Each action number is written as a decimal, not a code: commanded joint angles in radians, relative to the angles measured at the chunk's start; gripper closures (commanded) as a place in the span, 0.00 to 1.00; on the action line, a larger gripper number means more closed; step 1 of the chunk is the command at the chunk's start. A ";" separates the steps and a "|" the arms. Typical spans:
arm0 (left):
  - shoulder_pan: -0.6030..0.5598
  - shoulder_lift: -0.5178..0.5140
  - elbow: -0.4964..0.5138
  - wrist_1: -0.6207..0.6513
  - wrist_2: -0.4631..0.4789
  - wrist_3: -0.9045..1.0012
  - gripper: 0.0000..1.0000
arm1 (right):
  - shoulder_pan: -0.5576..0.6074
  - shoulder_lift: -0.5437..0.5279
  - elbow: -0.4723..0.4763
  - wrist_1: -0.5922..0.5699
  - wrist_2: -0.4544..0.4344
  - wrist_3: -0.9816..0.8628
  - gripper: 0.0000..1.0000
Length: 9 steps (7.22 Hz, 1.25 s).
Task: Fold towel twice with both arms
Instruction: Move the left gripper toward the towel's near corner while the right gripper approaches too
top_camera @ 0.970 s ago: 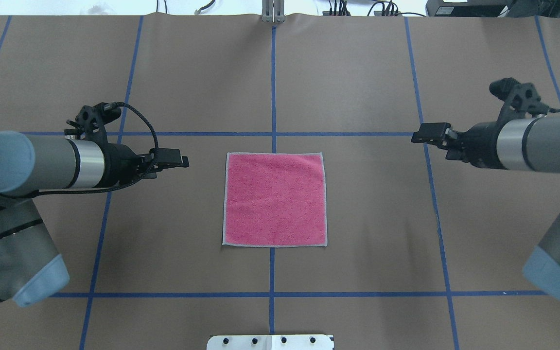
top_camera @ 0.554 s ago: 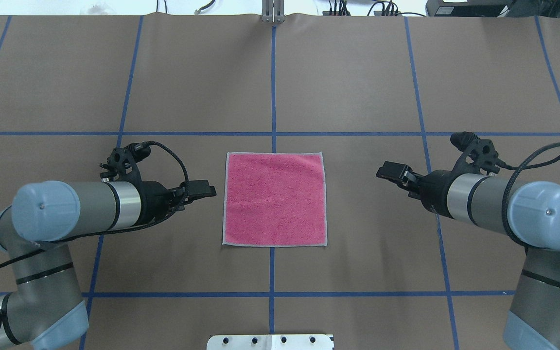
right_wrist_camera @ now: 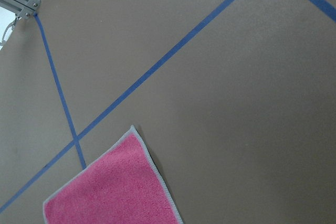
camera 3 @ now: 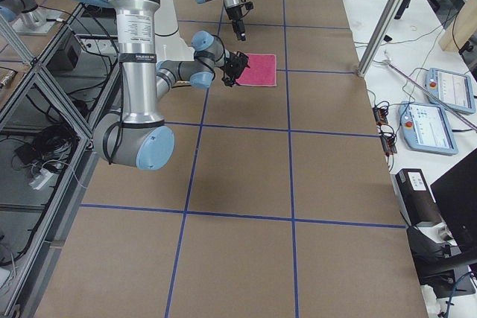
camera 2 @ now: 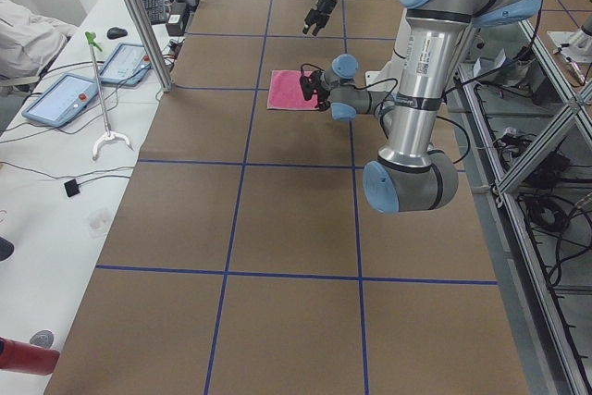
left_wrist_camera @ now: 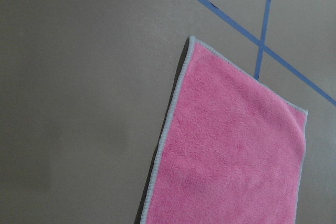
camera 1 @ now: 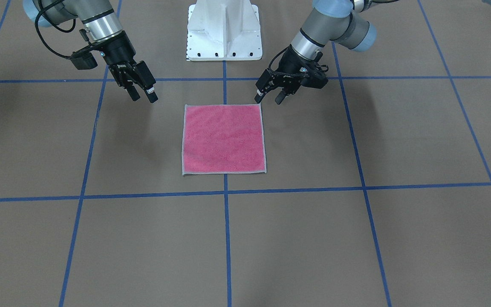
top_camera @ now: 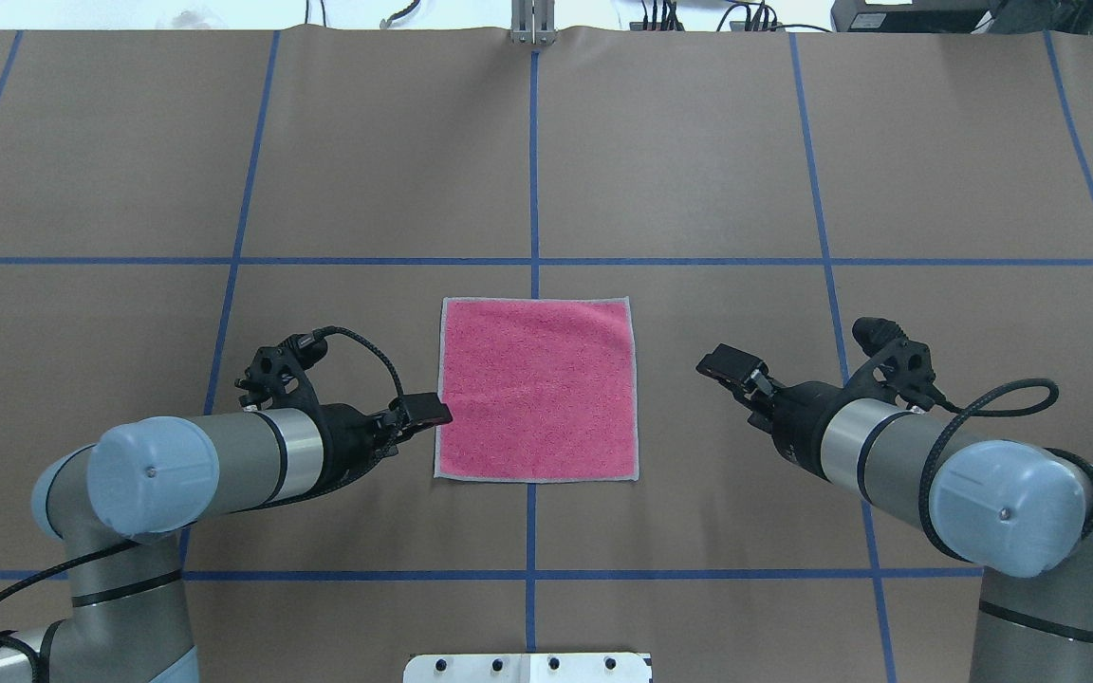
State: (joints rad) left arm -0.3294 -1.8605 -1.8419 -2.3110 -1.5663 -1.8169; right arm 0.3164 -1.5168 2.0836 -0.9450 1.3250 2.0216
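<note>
- A brown paper-covered table (top_camera: 698, 142) carries a grid of blue tape lines (top_camera: 534, 171).
- The small square pink terry towel with a light grey stitched border (top_camera: 537, 389) lies flat, pink face up, at the table's middle, across the centre line.
- The left arm's black two-finger gripper (camera 1: 267, 100) hangs at the towel's left corner nearest the robot, jaws parted and empty; it does not touch the cloth.
- The right arm's black two-finger gripper (camera 1: 144, 98) is spread and empty, well apart from the towel's right edge.
- The white bolted pedestal base (camera 1: 224, 30) stands behind the towel.
</note>
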 commanded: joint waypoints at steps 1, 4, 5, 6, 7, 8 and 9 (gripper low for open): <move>0.030 -0.057 0.018 0.096 0.008 -0.047 0.18 | -0.023 0.014 0.001 0.000 -0.035 0.028 0.02; 0.030 -0.057 0.053 0.096 0.008 -0.045 0.24 | -0.031 0.015 0.001 0.000 -0.053 0.028 0.01; 0.044 -0.059 0.065 0.096 0.008 -0.047 0.24 | -0.033 0.017 0.001 0.000 -0.053 0.028 0.01; 0.050 -0.065 0.069 0.096 0.008 -0.047 0.31 | -0.033 0.021 0.001 0.000 -0.056 0.026 0.01; 0.052 -0.065 0.069 0.096 0.008 -0.045 0.50 | -0.033 0.021 0.001 0.000 -0.056 0.026 0.01; 0.055 -0.065 0.069 0.096 0.008 -0.045 0.58 | -0.033 0.021 0.001 0.000 -0.058 0.026 0.01; 0.056 -0.062 0.069 0.096 0.008 -0.042 0.58 | -0.033 0.021 0.001 0.000 -0.061 0.026 0.01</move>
State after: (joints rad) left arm -0.2758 -1.9241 -1.7738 -2.2151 -1.5585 -1.8618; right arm 0.2839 -1.4960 2.0847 -0.9450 1.2671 2.0480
